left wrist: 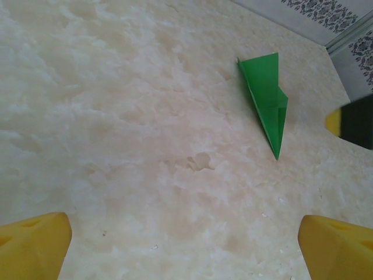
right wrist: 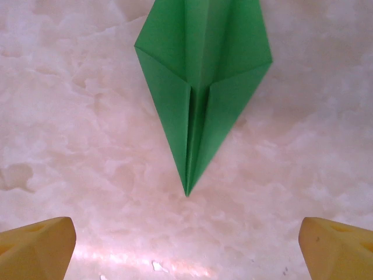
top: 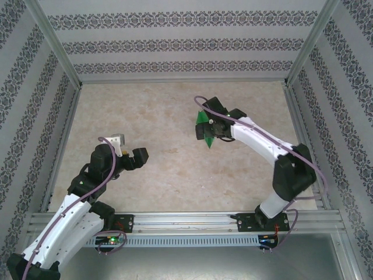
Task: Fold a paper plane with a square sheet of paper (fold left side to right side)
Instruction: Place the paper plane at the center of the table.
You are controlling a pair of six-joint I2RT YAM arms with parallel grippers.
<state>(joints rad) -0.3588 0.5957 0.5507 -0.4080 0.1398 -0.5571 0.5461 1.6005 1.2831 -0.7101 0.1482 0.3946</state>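
Note:
The paper plane [top: 204, 125] is a bright-green pointed dart lying flat on the marbled table [top: 157, 122], right of centre. In the right wrist view the paper plane [right wrist: 201, 76] shows its centre crease, and its tip points toward my right gripper [right wrist: 186, 251]. That gripper is open, with yellow fingertips [right wrist: 35, 248] wide apart and nothing between them. From above, the right gripper [top: 214, 118] hovers over the plane's middle. My left gripper [top: 139, 156] stands open well to the left. In its view the left gripper [left wrist: 186, 251] is empty and the paper plane [left wrist: 267, 96] lies far ahead.
Patterned walls and a metal frame [top: 55, 49] enclose the table on three sides. A metal rail [top: 186, 221] runs along the near edge by the arm bases. A yellow and black finger of the right gripper [left wrist: 349, 122] shows at the right edge of the left wrist view.

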